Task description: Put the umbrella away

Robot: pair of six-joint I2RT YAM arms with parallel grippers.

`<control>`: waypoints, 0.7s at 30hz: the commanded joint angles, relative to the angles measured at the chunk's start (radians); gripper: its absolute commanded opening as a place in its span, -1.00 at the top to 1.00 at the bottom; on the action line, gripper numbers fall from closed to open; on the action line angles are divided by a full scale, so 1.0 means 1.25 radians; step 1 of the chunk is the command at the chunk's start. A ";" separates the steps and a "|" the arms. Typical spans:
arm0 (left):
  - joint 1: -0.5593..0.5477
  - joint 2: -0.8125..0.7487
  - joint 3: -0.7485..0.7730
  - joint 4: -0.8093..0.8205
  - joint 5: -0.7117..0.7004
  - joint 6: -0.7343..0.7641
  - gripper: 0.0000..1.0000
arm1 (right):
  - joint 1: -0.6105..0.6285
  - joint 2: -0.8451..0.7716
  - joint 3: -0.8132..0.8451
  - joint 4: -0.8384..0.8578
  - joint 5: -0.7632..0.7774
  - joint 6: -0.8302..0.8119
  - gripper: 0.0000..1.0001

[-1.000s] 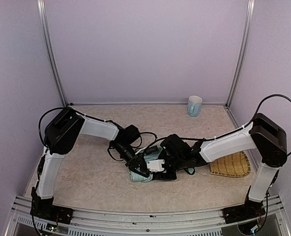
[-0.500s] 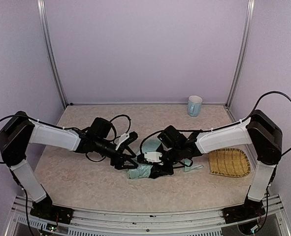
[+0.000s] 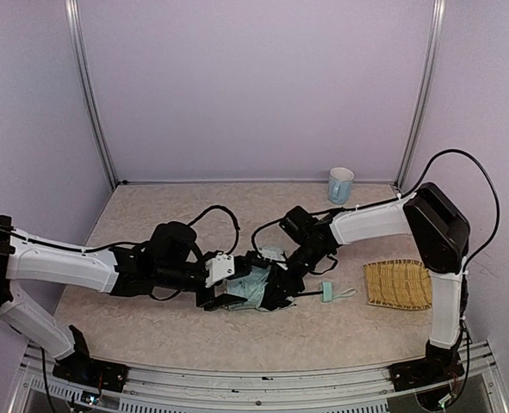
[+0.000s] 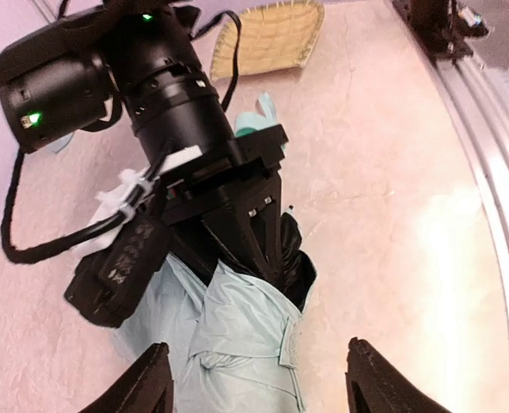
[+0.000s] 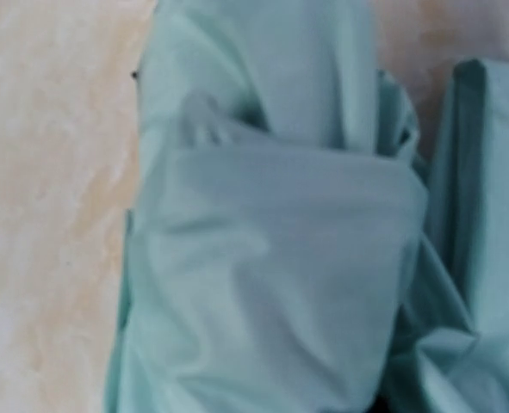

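Umbrella (image 3: 256, 288): a folded bundle lying mid-tabletop (image 3: 151, 215), on the left-arm side of the straw mat (image 3: 398, 285). Its handle (image 3: 327, 292) lies between the bundle and the mat.
Long axis: runs away from the mat toward the left arm, in line with that arm's reach rather than across it.
Left gripper (image 4: 261, 366): jaws open, above the bundle's end farthest from the mat.
Right gripper (image 4: 267, 254): jaws drawn close, tips buried in the folds nearer the mat, pinching fabric.
Next move, likely: the left jaws come down to the bundle, then close.

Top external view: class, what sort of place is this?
Likely a robot lab cell: two arms mounted at a table, plain lilac walls, staged props like the mug and umbrella.
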 commanded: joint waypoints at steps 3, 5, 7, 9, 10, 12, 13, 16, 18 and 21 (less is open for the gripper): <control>-0.055 0.170 0.136 -0.166 -0.152 0.158 -0.56 | 0.007 0.111 -0.038 -0.252 -0.067 0.028 0.74; -0.055 0.202 0.150 -0.172 -0.120 0.169 -0.61 | 0.007 0.118 -0.042 -0.256 -0.086 0.034 0.75; -0.055 0.231 0.163 -0.179 -0.104 0.170 -0.64 | 0.007 0.121 -0.043 -0.256 -0.098 0.039 0.75; -0.053 0.261 0.181 -0.213 -0.063 0.169 -0.64 | 0.006 0.118 -0.040 -0.237 -0.093 0.057 0.75; -0.053 0.278 0.188 -0.227 -0.048 0.165 -0.64 | 0.002 0.119 -0.035 -0.231 -0.091 0.063 0.75; -0.054 0.306 0.195 -0.236 -0.044 0.156 -0.63 | -0.003 0.126 -0.021 -0.220 -0.090 0.067 0.73; -0.055 0.325 0.200 -0.235 -0.049 0.150 -0.61 | -0.005 0.131 -0.013 -0.214 -0.086 0.069 0.71; -0.054 0.364 0.234 -0.265 -0.044 0.128 -0.42 | -0.013 0.143 0.012 -0.192 -0.081 0.083 0.61; -0.057 0.382 0.249 -0.288 -0.033 0.113 -0.26 | -0.025 0.136 0.020 -0.164 -0.076 0.108 0.52; -0.059 0.397 0.250 -0.308 -0.009 0.109 0.00 | -0.048 0.114 0.023 -0.116 -0.071 0.144 0.37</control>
